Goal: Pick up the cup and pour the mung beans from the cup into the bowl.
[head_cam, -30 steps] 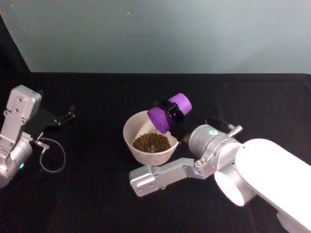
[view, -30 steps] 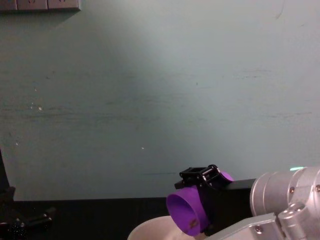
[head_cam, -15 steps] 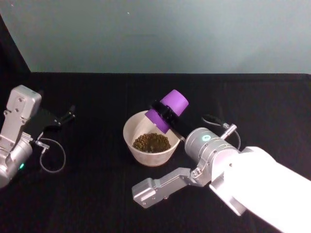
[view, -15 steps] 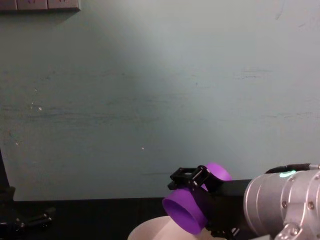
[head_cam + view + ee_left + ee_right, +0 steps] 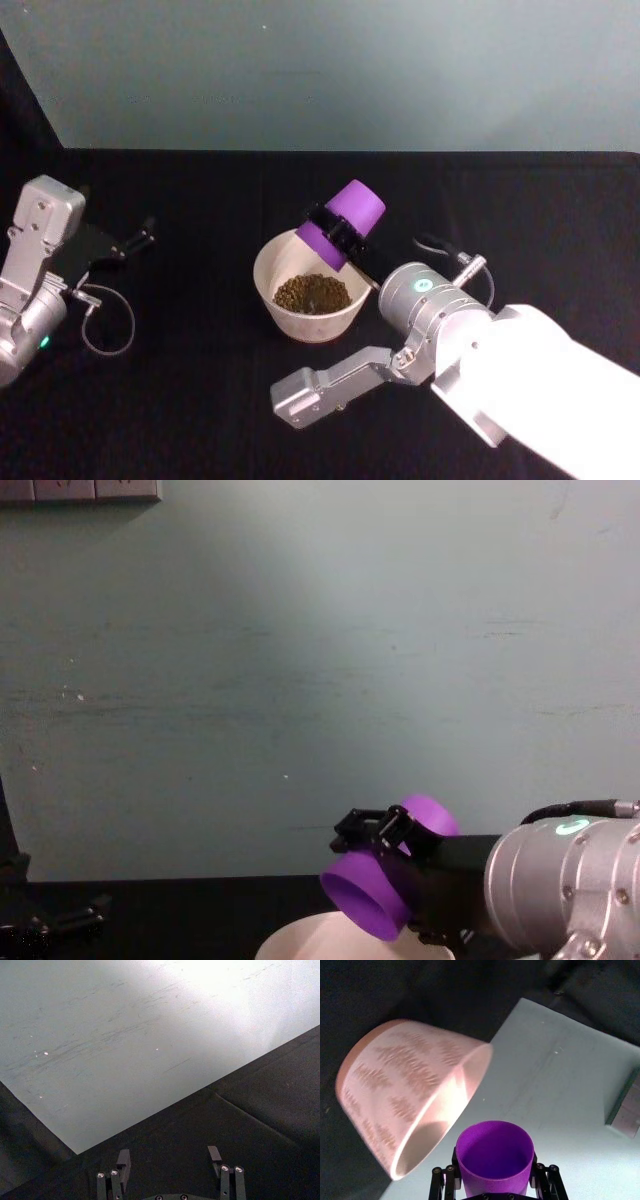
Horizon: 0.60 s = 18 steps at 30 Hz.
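The mung beans (image 5: pixel 312 293) lie in the bowl (image 5: pixel 270 288), the tipped cup (image 5: pixel 340 225) above its far right rim.

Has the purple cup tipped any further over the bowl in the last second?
Yes. The small purple plastic cup has tipped a little further mouth-down, base raised, and edged left over the wide pale bowl's rim, which stayed put.

No legible text, label, brand, number or sign appeared on any surface in these views.
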Tool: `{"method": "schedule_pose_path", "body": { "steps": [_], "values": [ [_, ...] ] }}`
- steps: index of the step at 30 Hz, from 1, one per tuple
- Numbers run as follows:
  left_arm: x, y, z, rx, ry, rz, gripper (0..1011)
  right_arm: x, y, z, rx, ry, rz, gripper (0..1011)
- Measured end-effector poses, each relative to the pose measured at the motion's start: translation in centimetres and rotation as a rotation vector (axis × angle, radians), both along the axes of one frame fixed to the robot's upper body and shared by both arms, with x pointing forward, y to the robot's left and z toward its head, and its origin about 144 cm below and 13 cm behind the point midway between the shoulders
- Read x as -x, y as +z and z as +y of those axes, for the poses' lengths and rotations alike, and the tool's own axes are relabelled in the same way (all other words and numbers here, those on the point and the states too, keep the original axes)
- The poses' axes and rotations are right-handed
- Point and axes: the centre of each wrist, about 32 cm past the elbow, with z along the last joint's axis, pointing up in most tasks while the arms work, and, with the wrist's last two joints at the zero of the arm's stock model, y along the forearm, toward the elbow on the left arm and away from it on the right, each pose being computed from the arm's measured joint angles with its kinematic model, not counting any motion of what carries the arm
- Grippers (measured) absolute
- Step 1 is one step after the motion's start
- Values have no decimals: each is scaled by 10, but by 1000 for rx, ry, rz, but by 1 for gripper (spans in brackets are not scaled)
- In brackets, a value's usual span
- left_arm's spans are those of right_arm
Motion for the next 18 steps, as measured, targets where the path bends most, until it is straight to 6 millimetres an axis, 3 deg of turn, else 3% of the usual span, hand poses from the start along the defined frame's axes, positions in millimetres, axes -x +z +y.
{"method": "schedule_pose_path", "body": {
  "steps": [11, 18],
  "values": [
    [0, 0, 0, 0, 0, 0, 1000, -2, 3, -24, -436, -14, 140, 736],
    [0, 0, 0, 0, 0, 0, 1000, -4, -4, -52, -810, -82, 204, 735]
  ]
}}
